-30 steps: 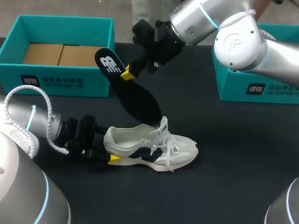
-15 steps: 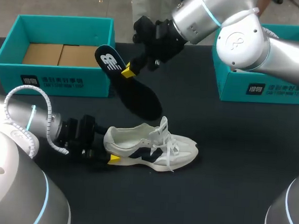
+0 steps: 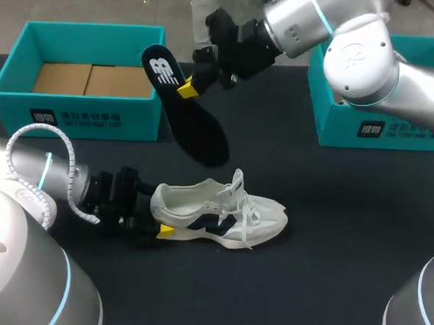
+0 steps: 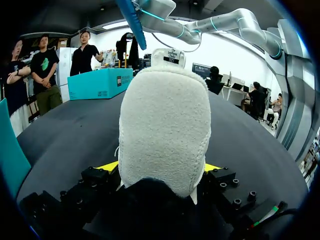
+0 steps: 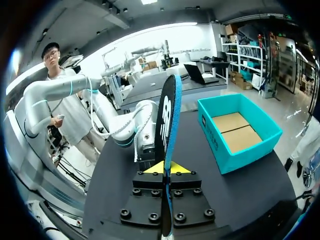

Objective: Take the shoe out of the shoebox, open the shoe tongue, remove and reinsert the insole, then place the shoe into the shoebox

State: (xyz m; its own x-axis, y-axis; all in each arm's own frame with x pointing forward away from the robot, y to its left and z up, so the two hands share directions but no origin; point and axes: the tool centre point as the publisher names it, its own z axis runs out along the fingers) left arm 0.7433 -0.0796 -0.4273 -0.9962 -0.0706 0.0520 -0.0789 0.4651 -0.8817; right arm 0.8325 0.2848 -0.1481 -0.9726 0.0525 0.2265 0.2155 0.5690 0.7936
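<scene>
Right gripper, upper centre of the head view, is clamped on the black insole, which hangs tilted above the table. Left gripper, lower left, is clamped on the heel of the white sneaker, upright at centre. The open teal shoebox stands upper left.

Silver arms, cyan rings, white ribbed cable, black yellow-tipped right gripper
</scene>
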